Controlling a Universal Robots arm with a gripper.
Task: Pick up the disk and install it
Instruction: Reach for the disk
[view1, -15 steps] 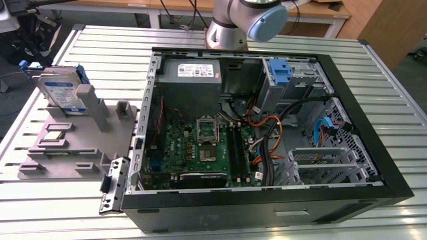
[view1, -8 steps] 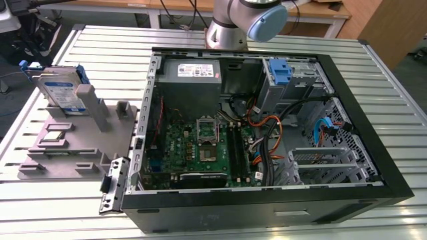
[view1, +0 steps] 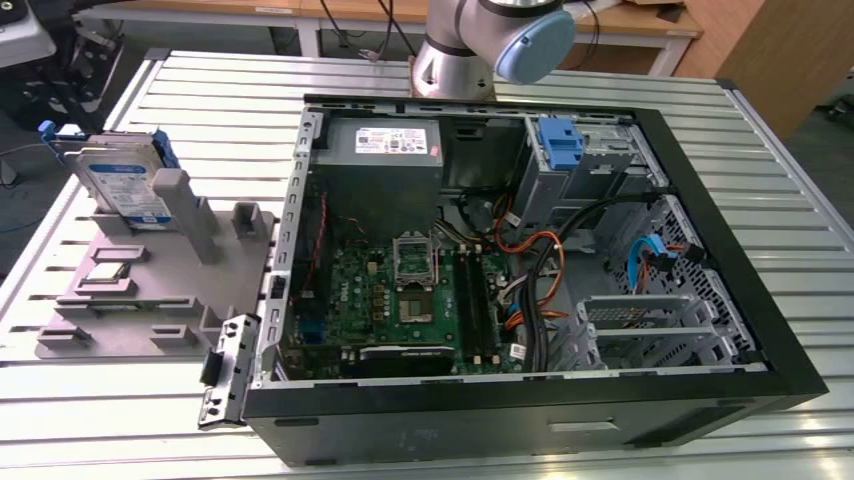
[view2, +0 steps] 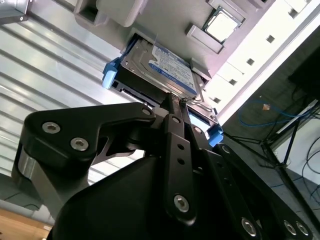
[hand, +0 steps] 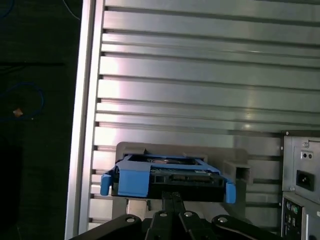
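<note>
Ribbed aluminium bench (view1: 747, 150) is carrying everything. An open computer case (view1: 787, 370) is lying on its side in the middle, and a grey fixture (view1: 147, 300) is sitting just beside it toward the exterior view's left. The disk (view1: 120, 185) is standing on edge in that fixture with its label face showing and blue side rails (hand: 134, 181) clipped along it. It is resting well apart from the case's drive bays and is not yet installed. The arm (view1: 487, 40) is rising behind the case.

In both wrist views the jaws are pointing straight at the disk, which is lying directly ahead of their tips. They are pressing together with nothing between them, so nothing is being held. I cannot tell whether the tips are touching the disk's edge or hanging clear of it. In the first wrist view the disk's long edge is running along the same line as the jaws' spread linkage, so I am judging its thin dimension to be lying square to their closing direction. Dark floor (hand: 35, 150) is showing beyond the bench's edge.
</note>
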